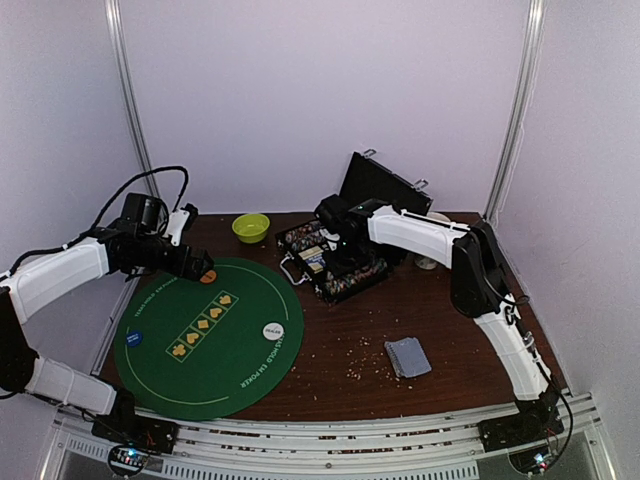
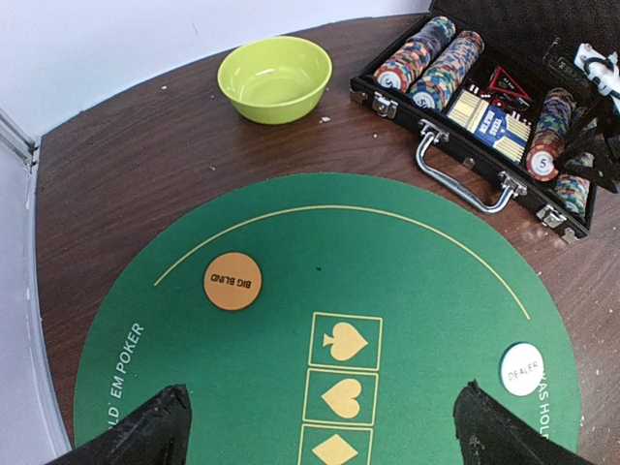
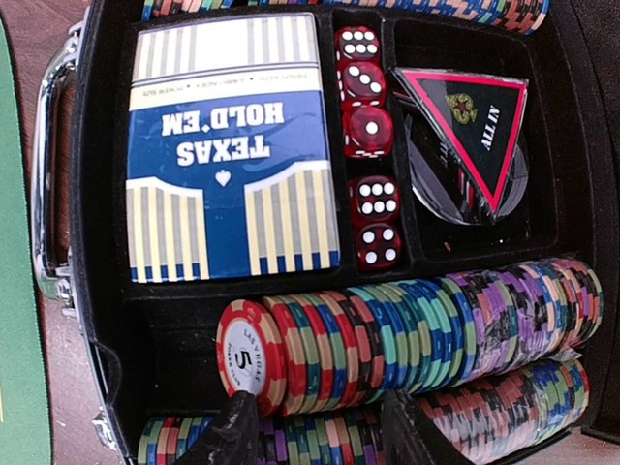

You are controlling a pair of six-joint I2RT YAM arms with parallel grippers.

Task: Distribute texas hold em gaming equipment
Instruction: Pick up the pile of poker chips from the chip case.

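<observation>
L gripper [image 2: 323,421] hangs over far-left part of round green mat [image 1: 250,380], fingers spread wide, nothing btwn them. Orange "Big Blind" disc [image 2: 232,281] lies on mat just ahead of it. White dealer disc [image 2: 522,368] on mat's right side; small blue disc [image 1: 133,338] near mat's left edge. R gripper [image 3: 320,426] is down inside open black case [image 1: 378,183], fingers apart, tips at the nearest chip rows; contact w/ chips can't tell. Case sits just past mat's far-right edge, lid up. Inside: rows of multicoloured chips [image 3: 417,325], blue-and-cream "Texas Hold'em" card box [image 3: 232,145], column of five red dice [image 3: 366,145], black triangle token w/ red edge [image 3: 465,116]. Stack of grey-blue-backed cards [image 1: 408,356] lies on bare wood table [image 1: 450,320], right of mat, well apart from case, specks scattered near it. Lime-green bowl [image 2: 275,77] beyond mat, left of case.
</observation>
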